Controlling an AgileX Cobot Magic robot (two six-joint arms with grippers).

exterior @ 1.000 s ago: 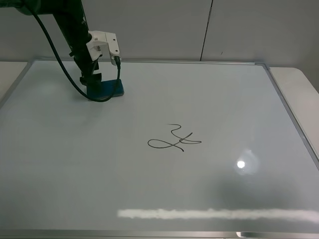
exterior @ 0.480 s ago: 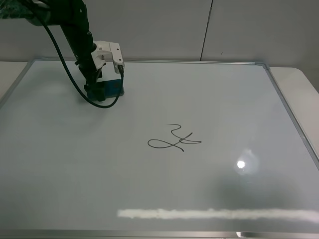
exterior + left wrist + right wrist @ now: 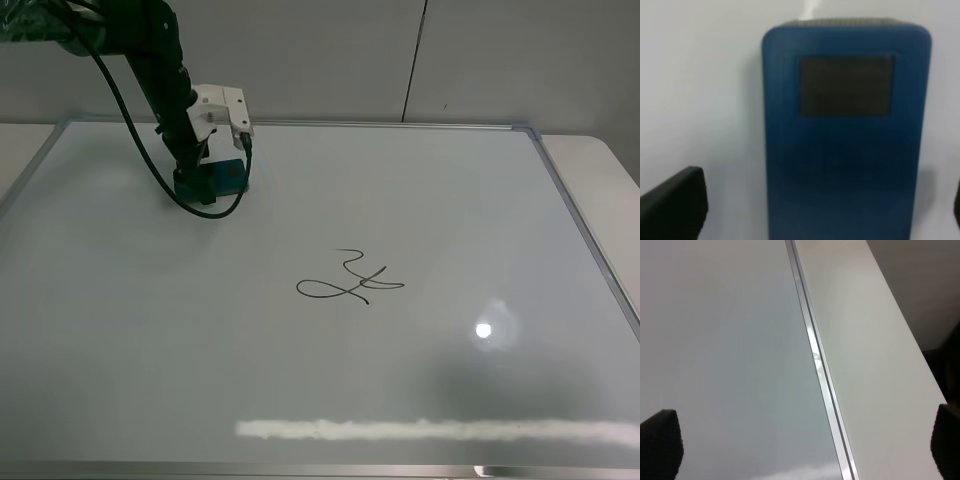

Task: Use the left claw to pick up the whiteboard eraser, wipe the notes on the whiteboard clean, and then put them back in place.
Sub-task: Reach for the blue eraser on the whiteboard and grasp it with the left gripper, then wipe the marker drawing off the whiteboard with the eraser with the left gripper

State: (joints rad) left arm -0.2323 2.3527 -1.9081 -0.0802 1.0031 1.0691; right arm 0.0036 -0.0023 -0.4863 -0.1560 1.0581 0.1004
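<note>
Two claws show in these pictures, and both are wide open. The left claw [image 3: 205, 182] hangs right over the eraser [image 3: 230, 177] at the far left part of the whiteboard [image 3: 450, 200]. The eraser is a small blue block. It lies flat on the board, close to the far edge, and from up high the claw hides part of it.

In the left wrist view the eraser [image 3: 845, 150] fills most of the picture and looks a bit blurry. It has a dark square patch [image 3: 845, 85] on top. One black finger [image 3: 672, 207] sits off to one side of the block, with a strip of white board between them. A tiny bit of the other finger peeks in at the other side. So the fingers stand on both sides of the eraser, apart from it, and hold nothing.

A black cable [image 3: 207, 213] loops down from the arm to the board beside the eraser. A white box [image 3: 222, 110] sits on the arm just above the claw.

The scribble [image 3: 350, 282] is a thin black loopy line near the middle of the board. It is well apart from the eraser, to its right and nearer. A bright spot of light [image 3: 484, 329] shines on the board to the right of the scribble.

The right claw [image 3: 802, 442] has its two black fingertips [image 3: 660, 442] far apart, with nothing held between them. Under it runs the silver frame [image 3: 815, 355] of the whiteboard [image 3: 720, 340], with the pale table [image 3: 865, 330] just beside it.
</note>
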